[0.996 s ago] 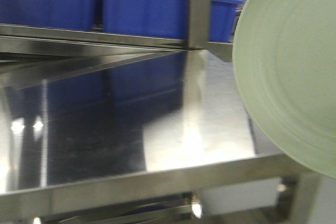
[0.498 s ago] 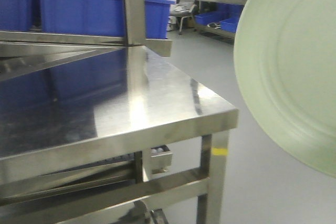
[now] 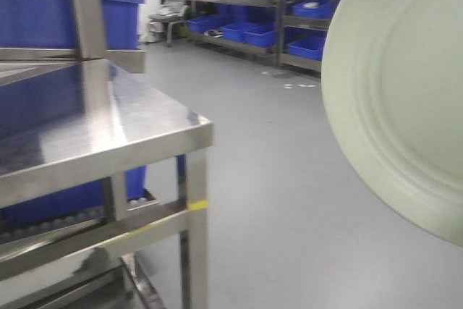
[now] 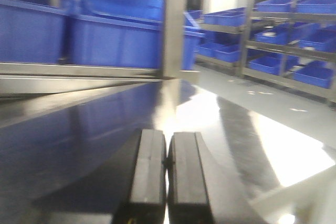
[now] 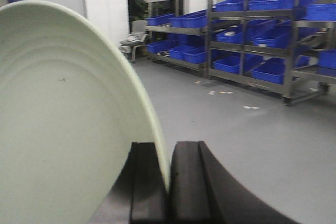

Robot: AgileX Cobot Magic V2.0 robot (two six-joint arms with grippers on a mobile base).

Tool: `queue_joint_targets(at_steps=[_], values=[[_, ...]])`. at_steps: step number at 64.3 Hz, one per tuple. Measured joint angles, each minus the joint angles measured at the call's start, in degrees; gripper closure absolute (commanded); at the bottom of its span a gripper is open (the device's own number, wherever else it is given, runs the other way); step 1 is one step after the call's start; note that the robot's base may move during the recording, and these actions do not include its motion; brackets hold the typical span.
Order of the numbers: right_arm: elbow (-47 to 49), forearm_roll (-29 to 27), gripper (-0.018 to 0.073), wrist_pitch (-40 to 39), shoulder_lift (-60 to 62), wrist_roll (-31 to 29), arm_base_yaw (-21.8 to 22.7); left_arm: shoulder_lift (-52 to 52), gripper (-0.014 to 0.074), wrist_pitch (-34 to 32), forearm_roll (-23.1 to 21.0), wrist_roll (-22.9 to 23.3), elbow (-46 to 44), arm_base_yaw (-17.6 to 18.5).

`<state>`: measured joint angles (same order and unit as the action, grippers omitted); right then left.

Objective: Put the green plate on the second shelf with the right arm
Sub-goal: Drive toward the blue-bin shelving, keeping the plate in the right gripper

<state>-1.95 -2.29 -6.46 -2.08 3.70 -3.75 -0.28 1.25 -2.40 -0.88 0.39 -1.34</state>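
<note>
So we're clamping right gripper [image 5: 169, 182] onto green plate [image 5: 63, 119] at its rim | left gripper [image 4: 167, 177] jaws sitting together over shelf [image 4: 79, 129]

You see a pale sage green plate [image 3: 405, 99] with faint concentric rings, black right end effector [image 5: 169, 153], shiny silver surface [image 3: 145, 117], deep blue bins [image 3: 249, 32], plain grey floor [image 3: 289, 179], yellow mark [image 3: 197, 205] on one leg.
</note>
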Motion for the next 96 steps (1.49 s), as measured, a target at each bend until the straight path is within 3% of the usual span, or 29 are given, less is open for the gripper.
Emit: queue_joint_targets(at_steps=[96], values=[[0.0,0.0,0.0505,0.0,0.0,0.0,0.0,0.0,0.0466,0.0,0.0,0.0,0.0,0.0]])
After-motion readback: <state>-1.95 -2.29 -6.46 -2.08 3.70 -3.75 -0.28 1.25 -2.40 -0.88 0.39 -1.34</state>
